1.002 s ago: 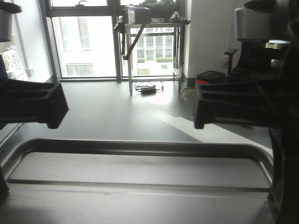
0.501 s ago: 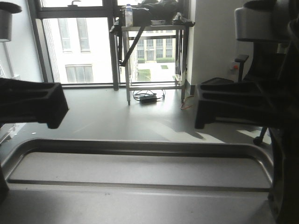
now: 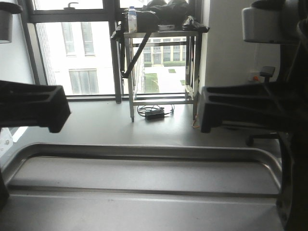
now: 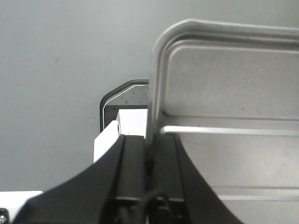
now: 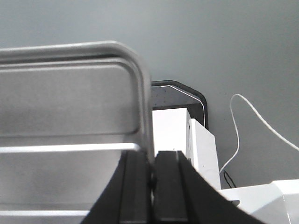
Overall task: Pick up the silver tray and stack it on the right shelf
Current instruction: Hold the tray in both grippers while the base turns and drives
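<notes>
The shiny silver rectangular metal tray (image 3: 144,175) spans from the left gripper (image 4: 150,139) to the right gripper (image 5: 153,157), one end rim between each pair of jaws.

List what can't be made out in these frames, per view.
- The right shelf: in no view.
- The silver tray: front view, near edge cut off by the frame bottom.
- The left hand and right hand: wrist views, pad contact hidden behind the tray rim and the fingers themselves.
- The bottle: front view, label too small to read.
</notes>
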Available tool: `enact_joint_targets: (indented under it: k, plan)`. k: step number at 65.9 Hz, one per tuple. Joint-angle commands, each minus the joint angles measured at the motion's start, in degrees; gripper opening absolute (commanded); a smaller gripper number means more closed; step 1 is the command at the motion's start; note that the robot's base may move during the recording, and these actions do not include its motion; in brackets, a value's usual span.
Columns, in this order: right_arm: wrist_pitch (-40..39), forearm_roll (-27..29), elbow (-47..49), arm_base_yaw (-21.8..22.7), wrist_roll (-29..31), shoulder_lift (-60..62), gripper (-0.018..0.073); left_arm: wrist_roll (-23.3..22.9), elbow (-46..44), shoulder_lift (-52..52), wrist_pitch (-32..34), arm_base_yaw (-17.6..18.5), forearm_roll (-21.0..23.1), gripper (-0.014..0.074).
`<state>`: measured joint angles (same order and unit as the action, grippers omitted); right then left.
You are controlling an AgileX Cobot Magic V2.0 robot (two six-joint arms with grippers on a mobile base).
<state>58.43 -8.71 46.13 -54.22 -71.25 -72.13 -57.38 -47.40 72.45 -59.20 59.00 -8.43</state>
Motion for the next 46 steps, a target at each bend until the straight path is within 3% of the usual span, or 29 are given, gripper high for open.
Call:
enact_joint_targets:
  k: [1, 46]
  plan:
    - [14.69, -5.68, 0.63, 0.61, -0.04, 1.37, 0.0052, -0.37, -0.46, -1.49, -17.47, -0.2, -6.14, -0.01]
    - [14.69, -5.68, 0.63, 0.61, -0.04, 1.37, 0.0052, -0.37, -0.46, -1.49, -17.47, -0.2, -6.14, -0.01]
